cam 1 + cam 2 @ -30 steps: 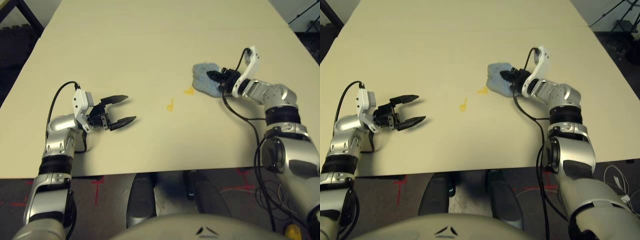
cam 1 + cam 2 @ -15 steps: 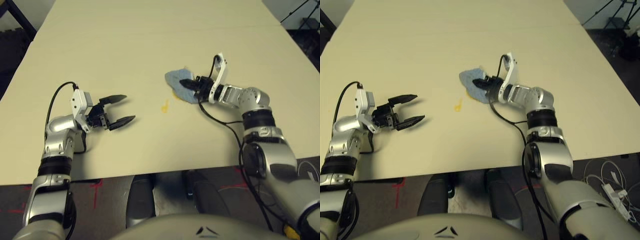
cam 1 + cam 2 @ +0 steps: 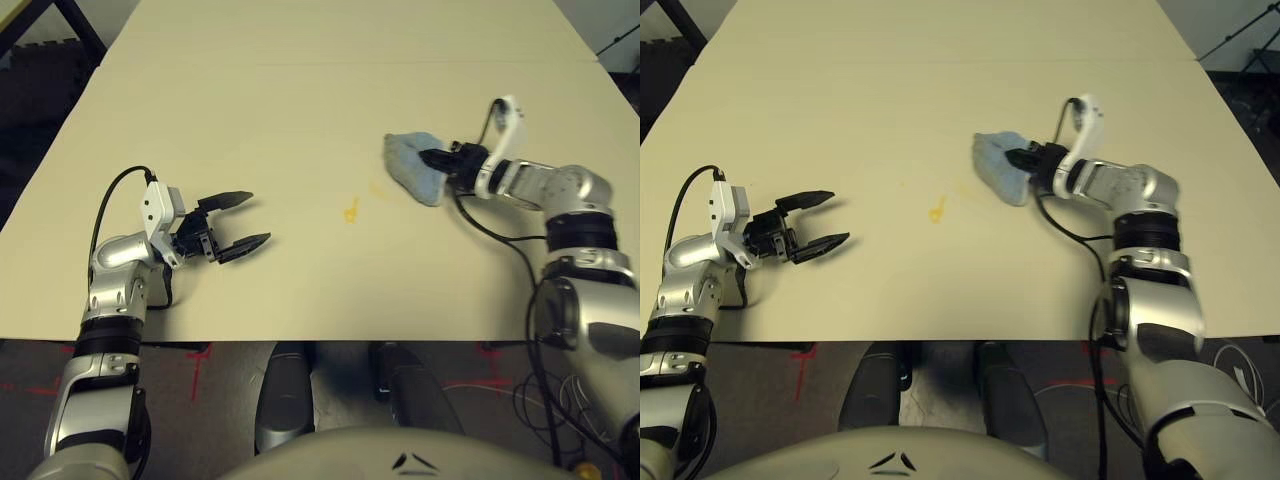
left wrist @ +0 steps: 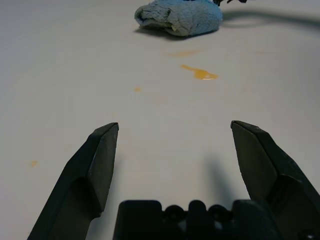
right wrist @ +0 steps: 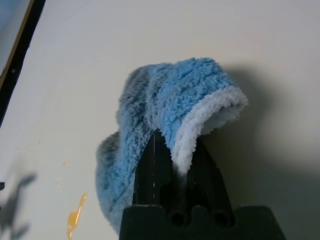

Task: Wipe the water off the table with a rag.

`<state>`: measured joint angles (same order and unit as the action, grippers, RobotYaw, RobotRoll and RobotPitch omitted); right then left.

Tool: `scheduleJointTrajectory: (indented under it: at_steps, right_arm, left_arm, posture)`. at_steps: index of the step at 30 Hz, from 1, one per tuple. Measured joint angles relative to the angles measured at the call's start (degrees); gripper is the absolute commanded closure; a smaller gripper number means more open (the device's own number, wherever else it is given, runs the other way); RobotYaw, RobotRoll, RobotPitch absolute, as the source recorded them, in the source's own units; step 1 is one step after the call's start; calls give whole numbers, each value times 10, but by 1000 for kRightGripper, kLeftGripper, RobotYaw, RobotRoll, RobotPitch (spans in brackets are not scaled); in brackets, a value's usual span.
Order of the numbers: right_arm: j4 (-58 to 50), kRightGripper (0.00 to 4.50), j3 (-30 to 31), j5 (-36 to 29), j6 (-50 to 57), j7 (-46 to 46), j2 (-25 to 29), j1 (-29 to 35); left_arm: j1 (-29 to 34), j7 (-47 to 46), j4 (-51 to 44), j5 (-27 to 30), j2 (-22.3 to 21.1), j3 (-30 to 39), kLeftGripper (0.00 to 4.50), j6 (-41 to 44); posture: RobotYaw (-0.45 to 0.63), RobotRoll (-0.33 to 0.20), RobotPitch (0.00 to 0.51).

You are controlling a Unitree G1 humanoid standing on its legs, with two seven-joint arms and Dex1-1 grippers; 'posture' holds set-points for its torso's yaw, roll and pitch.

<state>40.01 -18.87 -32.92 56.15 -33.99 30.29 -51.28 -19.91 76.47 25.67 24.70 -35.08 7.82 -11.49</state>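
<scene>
The grey-blue rag [image 3: 410, 166] lies bunched on the cream table [image 3: 250, 100] at the right, and my right gripper [image 3: 432, 158] is shut on its near edge. In the right wrist view the rag [image 5: 170, 110] drapes over the closed fingers [image 5: 155, 167]. A yellow-orange blotch of water [image 3: 350, 211] sits left of the rag, with a faint smear [image 3: 378, 187] between them. My left gripper [image 3: 258, 217] is held open just above the table at the left, far from the rag. Its wrist view shows the water [image 4: 200, 74], tiny specks [image 4: 136, 89] and the rag [image 4: 180, 17] ahead.
A thin seam [image 3: 300, 64] crosses the far part of the table. A black cable [image 3: 500, 238] trails from my right wrist over the tabletop. Dark floor lies past the table's left edge [image 3: 40, 190] and near edge.
My right gripper swept the rag left over the blotch nearest it, then drew back to the right. That blotch is now only a faint smear. The left arm stayed put; the camera shifted.
</scene>
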Motion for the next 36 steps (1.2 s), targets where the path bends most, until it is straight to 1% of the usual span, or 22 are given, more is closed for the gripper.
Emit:
scheduleJointTrajectory:
  at_steps: [2, 4, 7, 10, 13, 16, 21, 25, 28, 31, 36]
  right_arm:
    - [-12, 4493, -5, -5, 23, -9, 31, -3]
    - [-37, 4493, -13, -18, 48, -16, 41, -5]
    - [-82, 4493, -18, -43, 94, -23, 39, -5]
    - [-118, 4493, -22, -64, 127, -23, 22, 3]
    - [-142, 4493, -24, -74, 144, -9, -20, 27]
    - [-143, 4493, -20, -75, 147, 13, -70, 50]
    - [-146, 4493, -18, -71, 136, 46, -128, 56]
    - [-177, 4493, 3, -72, 144, 58, -179, 75]
    - [-185, 4493, 28, -71, 149, 61, -209, 77]
    - [-185, 4493, 49, -65, 147, 61, -226, 74]
    - [-160, 4493, 81, -45, 121, 58, -269, 53]
  left_arm:
    - [0, 0, 1, -1, 0, 0, 0, -2]
    - [-1, 1, 4, -2, 0, 0, 0, -4]
    - [-12, 1, 11, -3, 1, -1, 0, -7]
    - [-18, 1, 20, -3, 2, -1, 0, -11]
    - [-18, 1, 23, -4, 2, -1, 0, -15]
    - [-19, 1, 24, -4, 2, -1, 0, -17]
    - [-18, 1, 24, -4, 0, 0, 0, -19]
    - [-14, 0, 22, -4, -1, 1, 0, -19]
    - [-10, -2, 20, -4, -2, 1, 0, -19]
    - [-4, -3, 20, -4, -5, 2, 0, -19]
    - [2, -5, 18, -3, -14, 4, 0, -19]
  posture:
    - [172, 0, 199]
    - [171, 0, 197]
    - [171, 0, 196]
    - [176, 0, 195]
    - [183, 0, 196]
    - [190, 0, 196]
    - [214, 0, 200]
    - [220, 0, 202]
    - [229, 0, 206]
    - [240, 0, 211]
    - [250, 0, 215]
